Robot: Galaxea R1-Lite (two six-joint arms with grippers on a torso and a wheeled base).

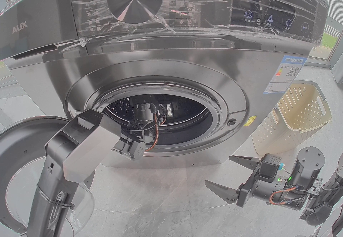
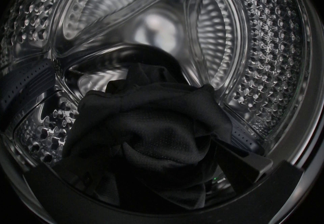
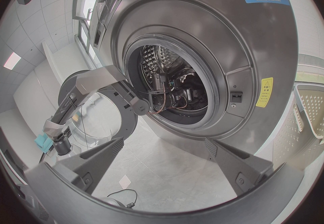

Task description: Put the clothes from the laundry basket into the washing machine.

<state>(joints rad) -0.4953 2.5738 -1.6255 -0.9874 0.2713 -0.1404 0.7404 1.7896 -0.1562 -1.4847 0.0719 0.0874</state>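
Two tools; right tool wide open, empty; left tool wide open at clothes

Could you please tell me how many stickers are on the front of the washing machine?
2. On the washing machine front, a blue-and-white label sits at the upper right; a small yellow sticker lies below it, beside the door latch. Others may be hidden elsewhere.

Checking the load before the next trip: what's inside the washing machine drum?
A crumpled black garment lies in the steel drum. Anything beneath it, and the drum floor there, is covered.
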